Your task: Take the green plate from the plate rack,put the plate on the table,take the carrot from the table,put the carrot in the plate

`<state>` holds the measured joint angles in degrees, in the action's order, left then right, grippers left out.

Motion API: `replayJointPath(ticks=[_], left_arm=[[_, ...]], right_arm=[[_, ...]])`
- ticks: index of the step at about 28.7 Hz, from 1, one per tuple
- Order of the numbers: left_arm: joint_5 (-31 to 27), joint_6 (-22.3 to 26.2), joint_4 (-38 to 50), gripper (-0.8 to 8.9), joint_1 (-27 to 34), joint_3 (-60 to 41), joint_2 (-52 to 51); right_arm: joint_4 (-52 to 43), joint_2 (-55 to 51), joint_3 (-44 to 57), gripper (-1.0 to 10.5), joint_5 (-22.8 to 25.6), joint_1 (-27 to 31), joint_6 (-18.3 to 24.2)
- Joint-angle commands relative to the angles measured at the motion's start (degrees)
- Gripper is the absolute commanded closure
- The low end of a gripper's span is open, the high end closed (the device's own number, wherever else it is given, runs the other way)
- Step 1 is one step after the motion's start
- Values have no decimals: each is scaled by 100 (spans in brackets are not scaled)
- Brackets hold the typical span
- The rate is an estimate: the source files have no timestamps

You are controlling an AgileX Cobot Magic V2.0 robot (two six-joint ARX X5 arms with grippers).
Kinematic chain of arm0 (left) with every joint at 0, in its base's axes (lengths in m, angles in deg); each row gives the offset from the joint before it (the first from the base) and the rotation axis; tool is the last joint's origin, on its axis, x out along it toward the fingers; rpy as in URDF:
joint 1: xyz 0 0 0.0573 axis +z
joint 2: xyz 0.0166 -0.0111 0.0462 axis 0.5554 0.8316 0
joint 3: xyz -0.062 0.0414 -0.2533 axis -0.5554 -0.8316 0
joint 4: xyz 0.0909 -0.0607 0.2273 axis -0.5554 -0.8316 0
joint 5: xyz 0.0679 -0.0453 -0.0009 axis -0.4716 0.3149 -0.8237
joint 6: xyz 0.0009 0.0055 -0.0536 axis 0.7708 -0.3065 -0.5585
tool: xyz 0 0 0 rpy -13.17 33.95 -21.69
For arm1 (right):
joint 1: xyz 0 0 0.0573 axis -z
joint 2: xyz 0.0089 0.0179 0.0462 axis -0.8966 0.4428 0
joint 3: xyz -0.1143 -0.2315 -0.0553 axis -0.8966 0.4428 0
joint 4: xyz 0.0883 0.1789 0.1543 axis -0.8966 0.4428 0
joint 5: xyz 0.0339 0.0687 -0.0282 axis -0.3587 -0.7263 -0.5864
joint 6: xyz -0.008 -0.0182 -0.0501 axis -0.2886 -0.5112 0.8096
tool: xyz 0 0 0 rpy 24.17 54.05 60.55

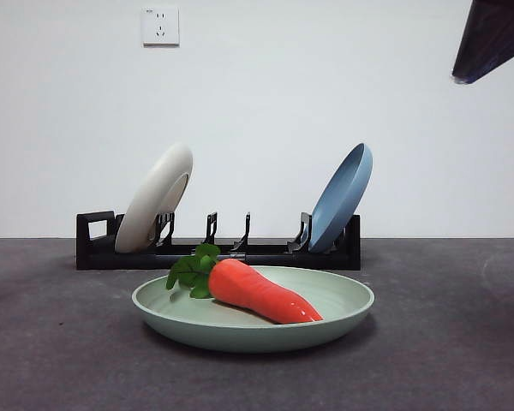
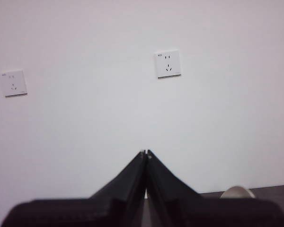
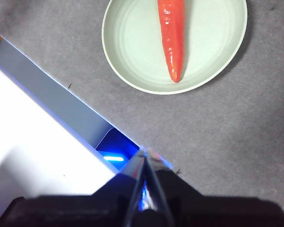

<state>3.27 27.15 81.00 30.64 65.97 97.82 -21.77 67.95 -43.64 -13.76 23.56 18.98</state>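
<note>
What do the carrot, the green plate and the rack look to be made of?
Carrot: likely glossy plastic, with bright highlights on its smooth skin. Green plate: matte, no glare, perhaps plastic or fibre composite. Rack: black and rigid, plastic or coated metal; cannot tell which.

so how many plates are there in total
3. A green plate lies flat on the table with the carrot in it. A cream plate and a blue plate lean in opposite ends of the rack behind. None seem hidden.
</note>
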Motion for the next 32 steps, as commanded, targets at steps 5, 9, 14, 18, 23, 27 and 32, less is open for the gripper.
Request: replayJointPath(ticks=[5,9,14,18,23,27,32], left_arm=[[424,11,579,817,433,-1899,-911],[564,-136,577,817,557,-2728,-1432],[592,-466,577,817,616,-3602,-2039],[684,-730,575,817,616,-4081,-2315],[809,-894,138,817,614,-4275,-2409],[879,-914,-304,817,614,-4275,-2409],[916,-1088,-645,817,614,-4273,-2409]], right_arm=[[-31,-4,22,946,13,-13,-33],[-31,-4,22,946,13,-13,-33],[-28,-4,22,946,13,-13,-33],[-31,-4,22,945,15,-13,-33],[-31,-4,22,945,15,-13,-33],[-31,-4,22,945,24,-13,-33],[-31,-4,22,946,24,-13,-33]])
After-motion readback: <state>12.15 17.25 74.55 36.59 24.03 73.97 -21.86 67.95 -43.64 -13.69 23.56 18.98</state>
